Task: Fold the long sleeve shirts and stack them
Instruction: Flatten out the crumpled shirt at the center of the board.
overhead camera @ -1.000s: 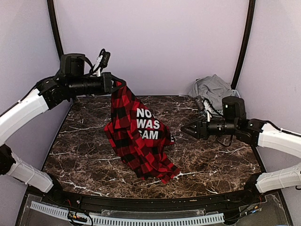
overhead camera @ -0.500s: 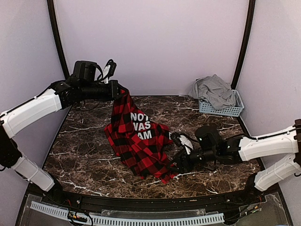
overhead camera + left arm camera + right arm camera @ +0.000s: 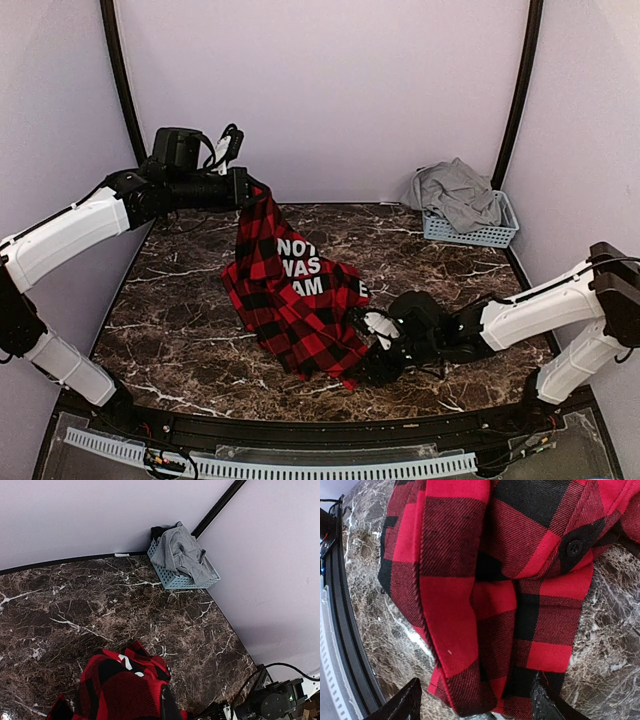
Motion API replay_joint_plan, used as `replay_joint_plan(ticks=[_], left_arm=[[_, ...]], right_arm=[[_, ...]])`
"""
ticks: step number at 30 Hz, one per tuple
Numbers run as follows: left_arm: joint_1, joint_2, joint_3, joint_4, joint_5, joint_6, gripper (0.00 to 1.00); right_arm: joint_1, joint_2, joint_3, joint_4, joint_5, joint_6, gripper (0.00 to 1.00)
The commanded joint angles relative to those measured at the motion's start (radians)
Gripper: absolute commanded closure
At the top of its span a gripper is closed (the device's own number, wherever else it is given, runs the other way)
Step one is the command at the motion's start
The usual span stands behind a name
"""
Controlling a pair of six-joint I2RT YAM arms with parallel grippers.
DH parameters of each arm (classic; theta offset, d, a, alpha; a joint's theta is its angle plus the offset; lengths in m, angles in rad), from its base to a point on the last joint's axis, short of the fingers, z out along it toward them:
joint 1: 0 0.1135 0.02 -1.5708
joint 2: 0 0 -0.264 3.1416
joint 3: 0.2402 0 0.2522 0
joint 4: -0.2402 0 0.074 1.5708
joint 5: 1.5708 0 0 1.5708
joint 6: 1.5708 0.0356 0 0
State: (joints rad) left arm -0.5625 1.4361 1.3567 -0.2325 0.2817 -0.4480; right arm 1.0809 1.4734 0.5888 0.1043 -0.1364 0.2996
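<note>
A red-and-black checked long sleeve shirt point(image 3: 295, 290) with white letters hangs from my left gripper point(image 3: 252, 192), which is shut on its top edge above the table's back left. The cloth point(image 3: 120, 690) fills the bottom of the left wrist view. Its lower part lies crumpled on the marble table point(image 3: 180, 330). My right gripper point(image 3: 372, 362) stands open low at the shirt's near right hem point(image 3: 485, 690), one finger on each side of the hem's end. A grey long sleeve shirt point(image 3: 455, 192) lies heaped in the basket at the back right.
A pale blue slatted basket point(image 3: 478, 233) stands in the back right corner against the wall, also seen as the basket point(image 3: 177, 580) in the left wrist view. A black rail point(image 3: 300, 430) runs along the table's near edge.
My right arm has swung from mid-right down and left to the shirt's near hem, its jaws opening wide. The left arm shifted slightly right, still holding the shirt up.
</note>
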Motion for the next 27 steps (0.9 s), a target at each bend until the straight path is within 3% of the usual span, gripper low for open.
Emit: replay_joint_plan(ticks=[1, 8, 15, 18, 21, 27], left_arm=[[0.011, -0.037, 0.026, 0.029, 0.020, 0.017, 1.00], [0.017, -0.041, 0.019, 0.027, 0.025, 0.021, 1.00], [0.032, -0.054, 0.011, 0.016, 0.017, 0.030, 1.00], [0.053, -0.073, 0.007, 0.003, 0.005, 0.042, 1.00], [0.087, -0.101, -0.002, -0.022, -0.020, 0.055, 1.00], [0.126, -0.232, -0.037, -0.054, -0.056, 0.095, 1.00]], right_arm=[[0.009, 0.031, 0.035, 0.025, 0.040, -0.028, 0.32], [0.010, 0.071, 0.074, 0.024, 0.062, -0.054, 0.51], [0.007, 0.028, 0.082, -0.034, 0.100, -0.066, 0.99], [0.005, -0.047, 0.089, -0.113, 0.132, -0.068, 1.00], [0.002, -0.149, 0.158, -0.299, 0.237, -0.069, 1.00], [-0.003, -0.345, 0.483, -0.715, 0.570, -0.113, 1.00]])
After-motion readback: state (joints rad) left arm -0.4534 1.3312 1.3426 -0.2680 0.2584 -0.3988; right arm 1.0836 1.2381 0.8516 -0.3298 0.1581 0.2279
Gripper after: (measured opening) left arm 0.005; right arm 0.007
